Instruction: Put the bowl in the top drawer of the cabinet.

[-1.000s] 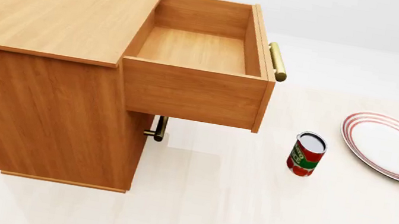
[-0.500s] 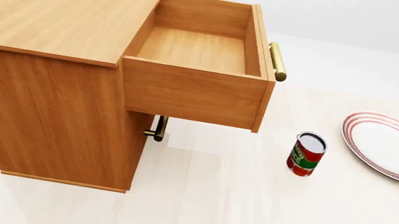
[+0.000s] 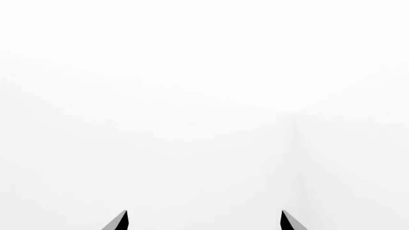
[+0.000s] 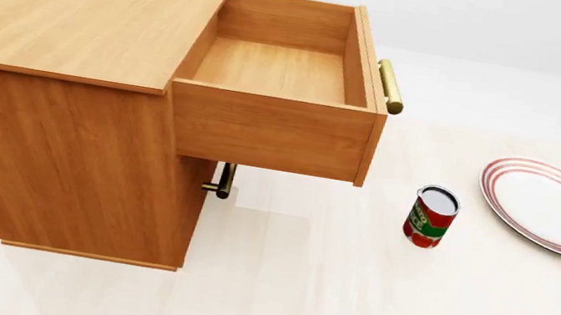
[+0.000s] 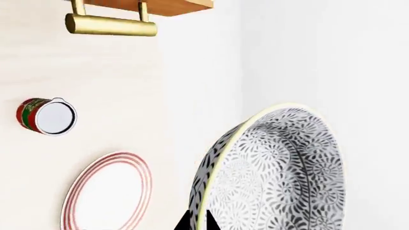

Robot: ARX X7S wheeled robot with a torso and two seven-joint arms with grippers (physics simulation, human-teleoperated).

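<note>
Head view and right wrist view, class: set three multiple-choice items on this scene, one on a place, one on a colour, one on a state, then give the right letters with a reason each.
1. Where is the can?
A. in the top drawer
B. on the floor between cabinet and plate
C. on the plate

2. What colour are the plate's rings?
A. red
B. green
C. black

3. What state is the top drawer in?
A. shut
B. open and empty
C. open with the bowl inside

Answers: 1 B, it stands between the cabinet and plate; 2 A, red rings circle the rim; 3 B, the bowl sits in the right gripper's fingers.
</note>
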